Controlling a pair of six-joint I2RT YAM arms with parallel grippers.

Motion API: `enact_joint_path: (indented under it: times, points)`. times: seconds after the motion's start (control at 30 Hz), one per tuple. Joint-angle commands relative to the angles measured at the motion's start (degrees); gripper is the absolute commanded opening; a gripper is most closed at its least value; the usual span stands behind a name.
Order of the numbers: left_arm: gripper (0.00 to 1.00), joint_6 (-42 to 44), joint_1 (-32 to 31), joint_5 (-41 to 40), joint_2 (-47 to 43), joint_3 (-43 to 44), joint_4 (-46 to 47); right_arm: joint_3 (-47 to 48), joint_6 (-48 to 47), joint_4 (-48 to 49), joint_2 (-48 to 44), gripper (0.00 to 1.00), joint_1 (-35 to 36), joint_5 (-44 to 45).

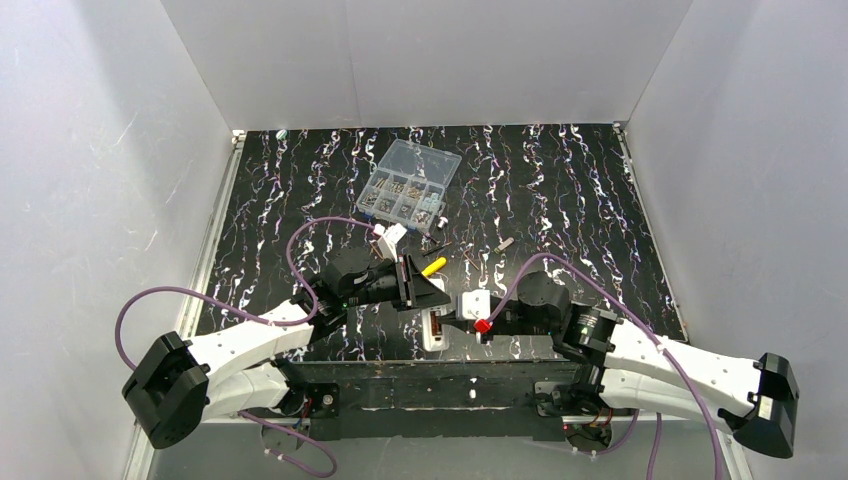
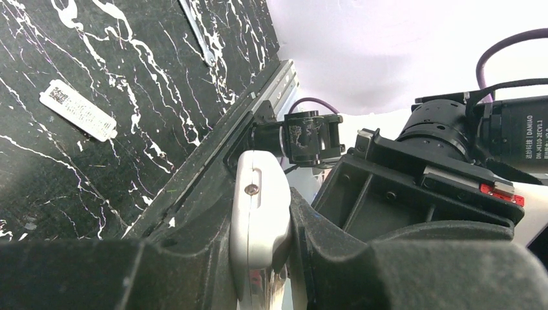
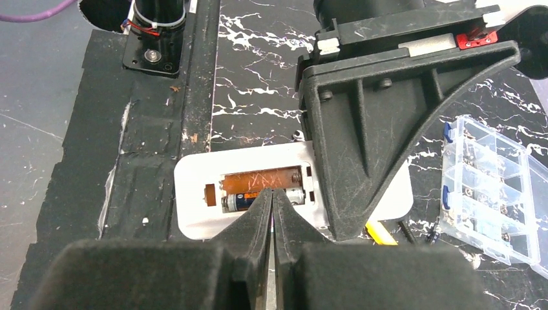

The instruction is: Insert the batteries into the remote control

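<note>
Left gripper [image 2: 261, 268] pinched remote control [image 3: 194, 187], centre frame. Right gripper [image 3: 273, 201] fingers pressed together, tips at battery [image 3: 245, 202] inside remote control.

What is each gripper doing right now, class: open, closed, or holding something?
Left gripper: closed on the remote control.
Right gripper: closed, holding nothing visible, tips at the battery inside the remote control.

My right fingers [image 3: 249, 229] are matt black plastic, scuffed pale along the edges. The remote control [image 3: 194, 208] is smooth white plastic with a faint sheen. The table [image 3: 258, 64] has a black, white-veined marbled surface, and the compartment box [image 3: 491, 187] is clear glossy plastic.
</note>
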Motion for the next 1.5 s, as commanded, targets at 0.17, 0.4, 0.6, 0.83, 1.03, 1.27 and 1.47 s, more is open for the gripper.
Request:
enact_joint_path:
  times: [0.17, 0.4, 0.6, 0.83, 1.03, 1.27, 1.47]
  points:
    - [0.0, -2.3, 0.4, 0.7, -1.9, 2.8, 8.8, -1.6, 0.1, -7.7, -1.3, 0.09, 0.7, 0.5]
    - [0.0, 0.7, 0.4, 1.7, -2.2, 2.2, 7.0, -0.3, 2.2, -7.2, -8.3, 0.09, 0.7, 7.4]
    - [0.0, 5.5, 0.4, 3.1, -2.4, 0.6, 8.7, -1.0, 11.1, -1.6, -14.5, 0.19, 0.7, 18.5]
    - [0.0, 16.1, 0.4, 3.2, -5.1, -0.1, 5.8, 1.6, 31.3, -6.5, -11.2, 0.57, 0.7, 25.1]
    - [0.0, 21.0, 0.4, 2.5, -6.2, 1.4, 2.3, -0.2, 45.1, -0.7, -7.6, 0.75, 0.7, 25.0]
    - [0.0, 19.9, 0.4, 1.2, -5.2, 1.3, 3.9, -1.4, 50.7, 6.7, -6.1, 0.78, 0.7, 25.7]
    - [0.0, 18.6, 0.4, -3.4, -5.1, 1.8, 2.2, -2.0, 54.9, 9.1, -2.6, 0.78, 0.7, 25.9]
